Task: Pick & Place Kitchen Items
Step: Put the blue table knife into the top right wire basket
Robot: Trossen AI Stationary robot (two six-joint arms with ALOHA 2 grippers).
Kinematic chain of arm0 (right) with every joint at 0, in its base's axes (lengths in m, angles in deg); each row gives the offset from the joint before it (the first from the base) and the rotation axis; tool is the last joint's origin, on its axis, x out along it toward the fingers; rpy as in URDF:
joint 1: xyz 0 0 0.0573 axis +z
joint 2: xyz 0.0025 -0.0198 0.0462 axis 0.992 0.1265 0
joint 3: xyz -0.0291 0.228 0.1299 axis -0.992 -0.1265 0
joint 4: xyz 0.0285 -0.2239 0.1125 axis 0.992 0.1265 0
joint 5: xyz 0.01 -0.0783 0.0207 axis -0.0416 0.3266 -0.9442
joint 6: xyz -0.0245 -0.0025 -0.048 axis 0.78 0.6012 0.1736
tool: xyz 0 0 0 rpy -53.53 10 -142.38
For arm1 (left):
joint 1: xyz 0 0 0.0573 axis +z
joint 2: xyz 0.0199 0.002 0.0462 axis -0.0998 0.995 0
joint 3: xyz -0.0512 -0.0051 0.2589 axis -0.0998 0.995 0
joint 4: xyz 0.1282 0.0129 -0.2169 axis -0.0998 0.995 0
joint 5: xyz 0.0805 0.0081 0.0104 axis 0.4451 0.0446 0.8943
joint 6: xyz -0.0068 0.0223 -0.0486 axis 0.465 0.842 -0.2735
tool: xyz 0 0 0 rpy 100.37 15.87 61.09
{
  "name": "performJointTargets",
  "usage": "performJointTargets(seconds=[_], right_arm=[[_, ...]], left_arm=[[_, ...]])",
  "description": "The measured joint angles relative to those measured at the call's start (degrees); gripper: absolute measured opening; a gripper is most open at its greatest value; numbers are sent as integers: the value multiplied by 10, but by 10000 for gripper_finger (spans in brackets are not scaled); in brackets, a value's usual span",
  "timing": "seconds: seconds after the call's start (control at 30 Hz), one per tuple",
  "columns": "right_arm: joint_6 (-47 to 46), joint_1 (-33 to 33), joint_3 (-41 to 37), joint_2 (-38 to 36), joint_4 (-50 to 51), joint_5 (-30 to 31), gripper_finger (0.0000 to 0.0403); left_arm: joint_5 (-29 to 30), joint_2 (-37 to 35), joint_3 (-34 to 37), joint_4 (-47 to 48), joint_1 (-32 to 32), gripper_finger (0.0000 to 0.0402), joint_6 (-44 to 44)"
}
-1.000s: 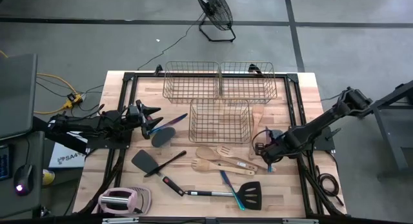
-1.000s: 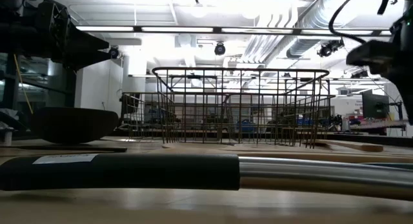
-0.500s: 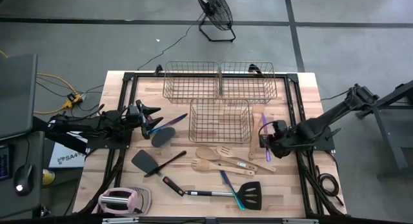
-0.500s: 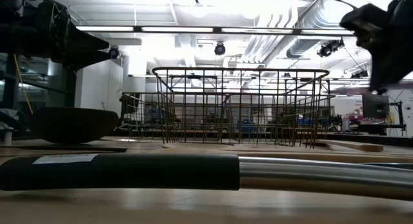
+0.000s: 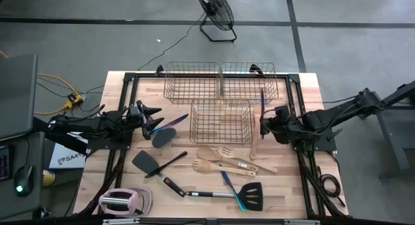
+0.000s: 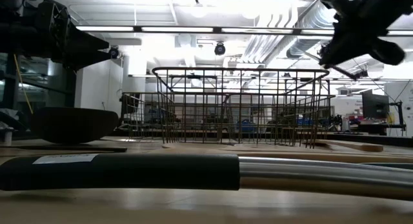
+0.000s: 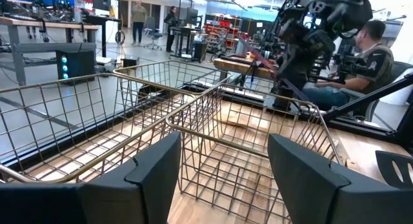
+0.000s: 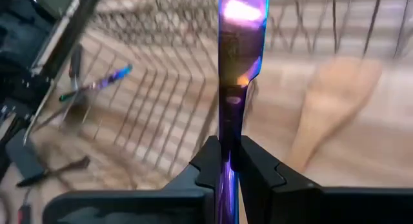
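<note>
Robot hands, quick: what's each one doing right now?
Left hand: open, holding nothing.
Right hand: closed on an iridescent purple knife.

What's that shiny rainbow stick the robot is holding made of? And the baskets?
The rainbow piece looks like polished metal with an iridescent purple-teal coating: it mirrors light. The right gripper has its jaws shut on it. The baskets look like thin copper-colored wire, seemingly metal, in an open grid.

Only one text can partly be read: a white sheet (image 5: 67, 159) lying on the floor just left of the table, under the left arm, bears dark letters starting "SA4", the rest of them hidden.
</note>
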Motion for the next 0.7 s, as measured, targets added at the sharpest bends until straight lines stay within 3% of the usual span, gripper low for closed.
performJointTargets(seconds=[0.33, 0.53, 0.7], right_arm=[[287, -111, 0, 0, -103, 105, 26], [456, -167, 0, 0, -215, 125, 26], [611, -209, 0, 5, -329, 107, 26]], left_arm=[[0, 0, 0, 0, 0, 230, 0], [0, 0, 0, 0, 0, 230, 0], [0, 0, 0, 0, 0, 230, 0]])
